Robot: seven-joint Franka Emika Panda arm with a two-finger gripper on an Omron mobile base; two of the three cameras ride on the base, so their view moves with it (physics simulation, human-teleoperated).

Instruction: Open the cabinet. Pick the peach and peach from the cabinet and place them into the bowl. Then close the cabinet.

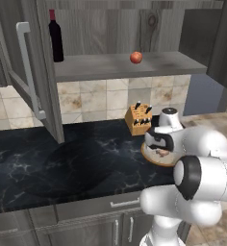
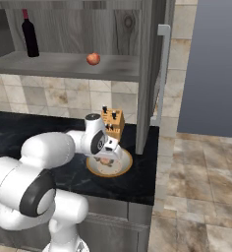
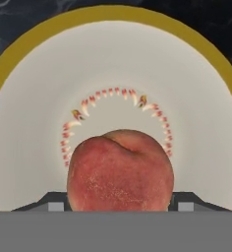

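While the cabinet [image 1: 33,91] doors stand open, the gripper [image 3: 119,209] holds the paler peach [image 3: 120,172] between its fingers over the bowl [image 3: 34,88] centre; the red-orange peach [image 1: 136,57] sits mid-shelf, clear of edges.

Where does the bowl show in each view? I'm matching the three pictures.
Left base view: the bowl peeks out right of centre, behind the arm, on the counter.
Right base view: the bowl sits centre, under the tool.
Hand view: the bowl spans the frame, beneath the held peach.
Shared landmark: the knife block just behind the bowl.
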